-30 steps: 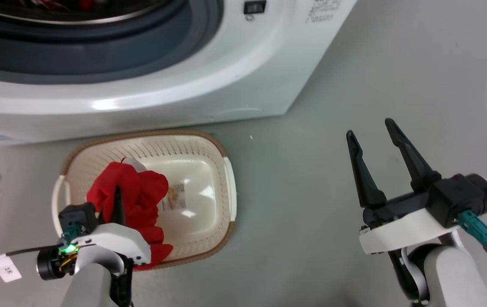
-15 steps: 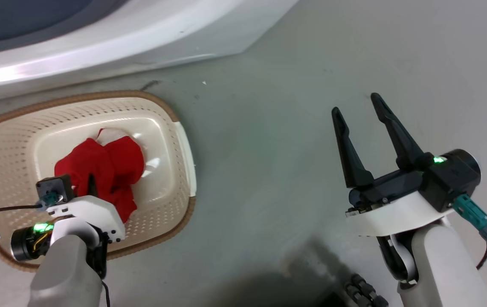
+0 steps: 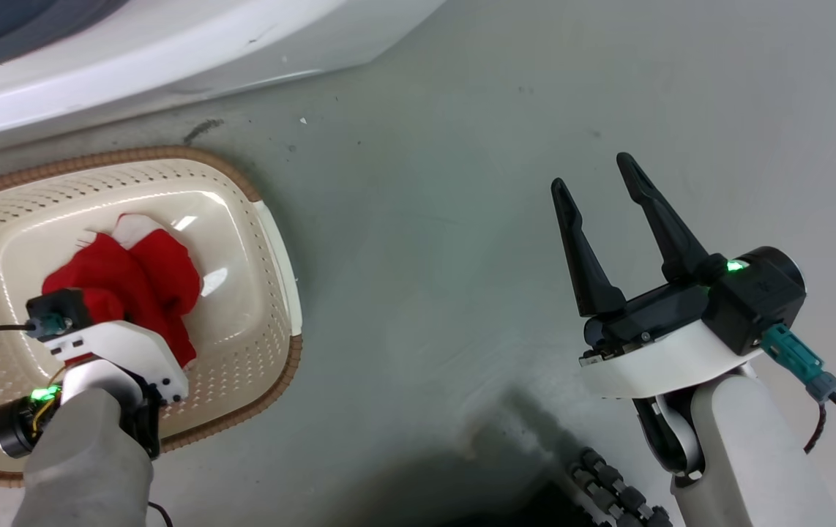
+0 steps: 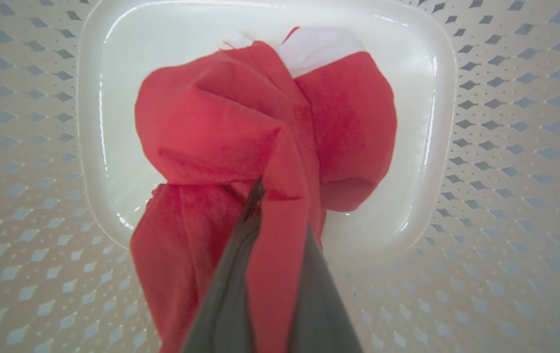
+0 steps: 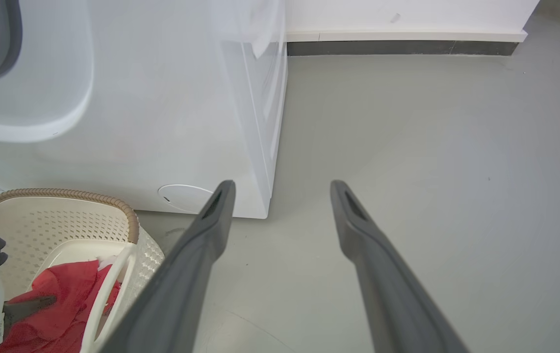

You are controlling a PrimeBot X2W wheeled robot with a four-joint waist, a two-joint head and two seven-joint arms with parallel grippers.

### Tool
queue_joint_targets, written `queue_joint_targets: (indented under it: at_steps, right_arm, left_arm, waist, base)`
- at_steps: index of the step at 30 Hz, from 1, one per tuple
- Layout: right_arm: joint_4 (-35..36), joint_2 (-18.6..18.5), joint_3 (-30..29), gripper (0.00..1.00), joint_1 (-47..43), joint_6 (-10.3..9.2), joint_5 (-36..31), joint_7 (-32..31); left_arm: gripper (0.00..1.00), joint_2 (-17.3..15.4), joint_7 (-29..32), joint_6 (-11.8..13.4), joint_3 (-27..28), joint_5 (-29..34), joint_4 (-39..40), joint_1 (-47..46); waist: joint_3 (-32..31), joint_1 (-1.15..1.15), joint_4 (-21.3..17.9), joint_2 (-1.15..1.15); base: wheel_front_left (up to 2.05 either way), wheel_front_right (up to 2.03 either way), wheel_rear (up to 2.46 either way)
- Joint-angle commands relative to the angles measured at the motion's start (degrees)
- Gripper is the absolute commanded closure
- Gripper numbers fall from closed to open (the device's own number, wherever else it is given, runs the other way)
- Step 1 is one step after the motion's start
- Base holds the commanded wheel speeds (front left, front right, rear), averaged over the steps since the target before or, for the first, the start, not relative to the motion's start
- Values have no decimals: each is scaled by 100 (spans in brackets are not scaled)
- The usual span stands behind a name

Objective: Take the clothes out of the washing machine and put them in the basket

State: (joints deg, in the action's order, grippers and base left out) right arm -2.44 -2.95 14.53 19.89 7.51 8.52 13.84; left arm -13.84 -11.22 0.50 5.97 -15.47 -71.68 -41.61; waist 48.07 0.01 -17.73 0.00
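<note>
Inside basket (image 3: pixel 271 241), left tool (image 4: pixel 280 215) points down, pinching red garment (image 4: pixel 221 122); right tool (image 3: pixel 590 170) spread, hovering over floor (image 3: pixel 425 219).

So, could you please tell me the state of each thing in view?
left tool: shut on the red garment.
right tool: open, empty.
red garment: bunched, inside the basket.
basket: upright on the floor.
washing machine: door state cannot be told.

Our head camera swings down and right, so the washer (image 3: pixel 169 51) slides up to the view's top edge. Our left fingers (image 4: pixel 226 284) sink deeper into the basket (image 3: pixel 275 241), carrying the garment (image 3: pixel 132 282) down from rim height towards its floor.
</note>
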Motion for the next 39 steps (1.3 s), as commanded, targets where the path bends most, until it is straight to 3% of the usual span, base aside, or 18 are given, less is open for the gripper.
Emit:
queue_joint_targets:
  at_steps: [1, 2, 3, 13, 26, 39]
  right_arm:
    - [-57, 15, 3, 0, 30, -4, 9, 23]
    - [-90, 14, -5, 0, 38, -4, -2, 33]
    - [-122, 12, -16, 0, 37, -4, -10, 36]
    - [-346, 10, -285, 0, -351, -4, -253, -32]
    - [-93, 11, -723, 0, -1066, -4, -567, -486]
    - [284, 11, -816, 0, -1590, -5, -645, -813]
  left_arm:
    - [77, 30, 27, 0, -16, -26, -42, -38]
    - [5, 58, 45, -2, -34, -29, -67, -14]
    - [0, 94, 62, -19, -35, -54, -94, 29]
    - [0, 500, -394, -247, -97, -87, 171, 732]
    - [0, 980, -398, -369, -26, 301, 2341, 2092]
    - [0, 1097, -398, -278, -172, 420, 4128, 2842]
  waist:
    - [-105, -1, 53, 0]
    - [-174, -1, 83, 0]
    - [-264, -1, 117, 0]
    - [-1648, -1, 585, 0]
    - [-3057, -1, 1243, 0]
    - [-3653, -1, 1540, 0]
  base:
    - [0, 0, 0]
    - [0, 0, 0]
    - [0, 0, 0]
    - [0, 0, 0]
    - [0, 0, 0]
    - [0, 0, 0]
